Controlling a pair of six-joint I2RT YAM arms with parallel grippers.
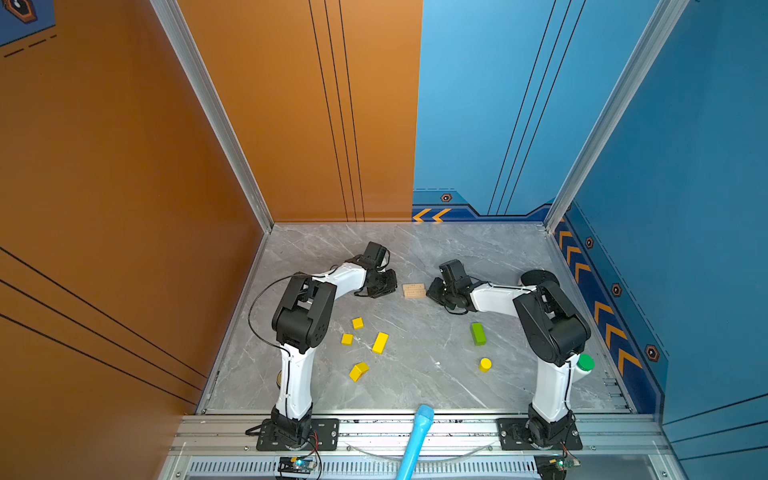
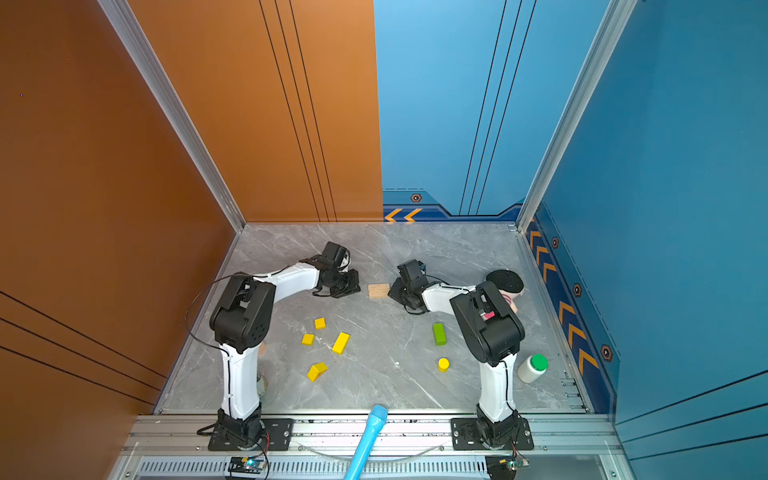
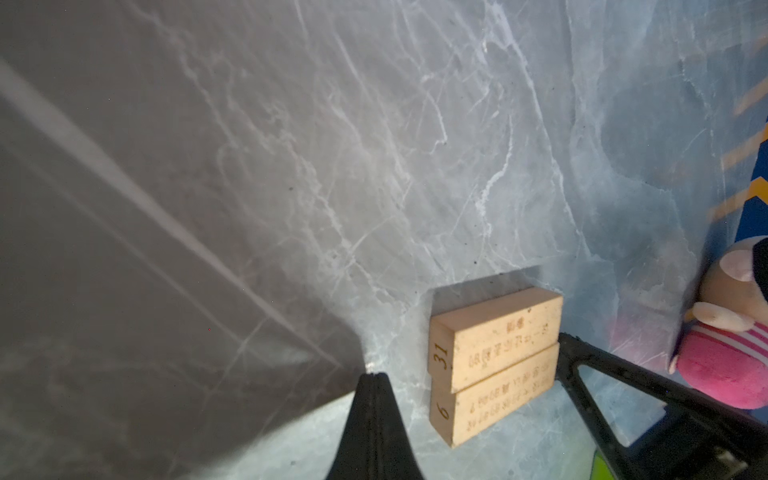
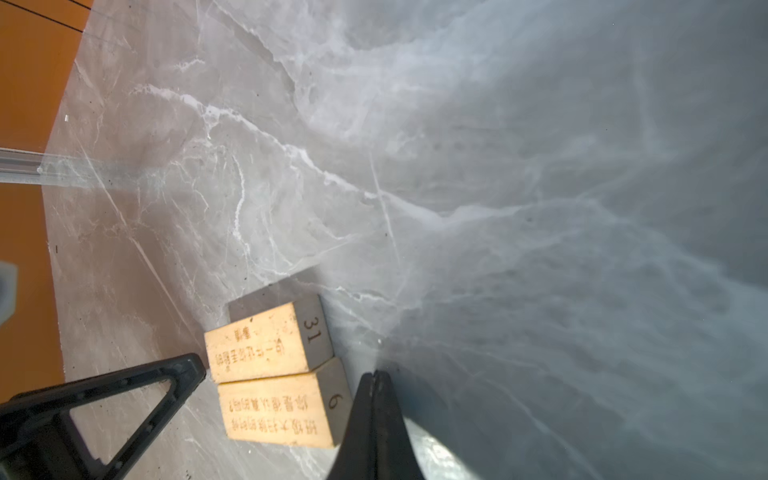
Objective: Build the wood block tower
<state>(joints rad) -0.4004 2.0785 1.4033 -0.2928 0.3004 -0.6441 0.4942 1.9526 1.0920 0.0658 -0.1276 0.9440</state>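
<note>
My left arm (image 1: pixel 297 320) and right arm (image 1: pixel 552 328) rise from their bases, bend at the elbow and reach inward, wrists low over the worktop (image 1: pixel 419 382). Both point at the two tan planks (image 1: pixel 414 290), which lie flat and touch along their long sides, slightly offset.

My left pincer (image 3: pixel 374 376) is clenched on nothing, its tip just beside one end of the planks. My right pincer (image 4: pixel 376 374) is clenched and empty too, just beside the opposite end.

The other wood blocks lie singly, nearer my bases than the planks. The green bar (image 1: pixel 478 333) and yellow cylinder (image 1: pixel 485 364) are toward my right arm. The yellow cubes (image 1: pixel 357 323), yellow bar (image 1: pixel 380 343) and roof-shaped piece (image 1: pixel 358 371) are toward my left.
</note>
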